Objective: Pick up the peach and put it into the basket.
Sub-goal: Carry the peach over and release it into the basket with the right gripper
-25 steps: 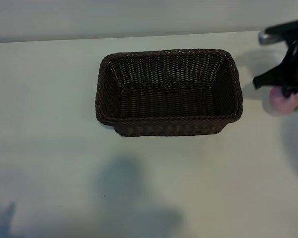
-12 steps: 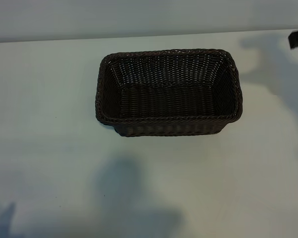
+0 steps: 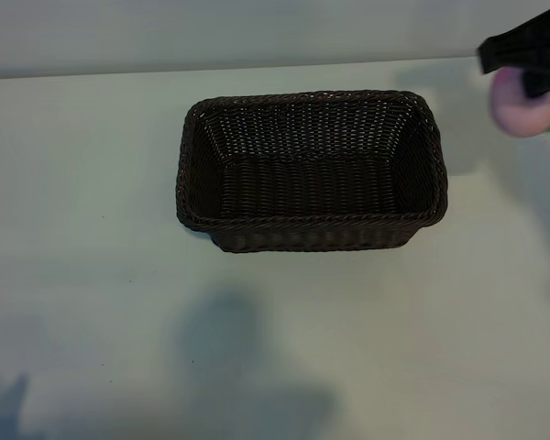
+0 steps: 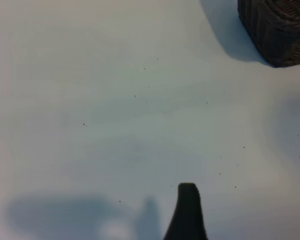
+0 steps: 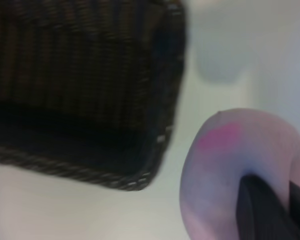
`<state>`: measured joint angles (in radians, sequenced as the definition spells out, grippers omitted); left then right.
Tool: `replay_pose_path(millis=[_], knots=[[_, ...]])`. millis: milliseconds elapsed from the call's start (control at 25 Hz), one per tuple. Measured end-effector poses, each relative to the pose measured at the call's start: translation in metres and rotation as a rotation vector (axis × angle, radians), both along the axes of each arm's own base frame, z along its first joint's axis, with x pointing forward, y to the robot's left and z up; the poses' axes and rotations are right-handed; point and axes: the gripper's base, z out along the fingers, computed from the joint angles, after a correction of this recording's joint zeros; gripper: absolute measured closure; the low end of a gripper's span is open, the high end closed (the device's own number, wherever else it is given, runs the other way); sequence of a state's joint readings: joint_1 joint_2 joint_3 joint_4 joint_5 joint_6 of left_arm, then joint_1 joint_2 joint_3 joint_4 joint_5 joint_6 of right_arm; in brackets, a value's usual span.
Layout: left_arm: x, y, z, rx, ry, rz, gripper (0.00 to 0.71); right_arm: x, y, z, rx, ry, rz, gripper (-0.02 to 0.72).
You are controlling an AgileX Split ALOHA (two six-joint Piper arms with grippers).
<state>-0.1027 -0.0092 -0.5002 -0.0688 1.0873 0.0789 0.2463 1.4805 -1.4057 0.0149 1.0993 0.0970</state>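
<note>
At right edge of tabletop [image 3: 92, 275]: my right tool [image 3: 524, 57] clamped on one peach [image 3: 522, 105], held aloft beside one basket [image 3: 312, 170], clear of rim. My left tool [image 4: 187, 212] parked over bare tabletop, fingers spread wide, holding nothing.

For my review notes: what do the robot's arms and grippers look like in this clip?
Little shows. The right gripper is matte black and angular, at the exterior view's edge. The left gripper's one visible finger is a black tapered fin with a rounded tip. No cables or markings are visible.
</note>
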Motion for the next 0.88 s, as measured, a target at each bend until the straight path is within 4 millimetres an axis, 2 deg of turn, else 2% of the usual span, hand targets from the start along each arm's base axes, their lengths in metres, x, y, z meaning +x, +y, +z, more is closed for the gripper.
replay_pose_path(millis=[280,440,600,880], knots=[[0.000,0.000,0.000,0.000,0.000,0.000,0.114,-0.014,0.047,0.001,0.042,-0.010,0.105,0.659],[0.000,0.000,0.000,0.000,0.000,0.000,0.114,-0.014,0.069,-0.005,0.054,-0.014,0.155,0.659],[0.000,0.000,0.000,-0.001,0.000,0.000,0.114,0.001,0.092,-0.025,0.040,0.023,0.193,0.659],[0.000,0.000,0.000,-0.001,0.000,0.000,0.114,0.041,0.124,-0.071,0.019,0.077,0.211,0.659]])
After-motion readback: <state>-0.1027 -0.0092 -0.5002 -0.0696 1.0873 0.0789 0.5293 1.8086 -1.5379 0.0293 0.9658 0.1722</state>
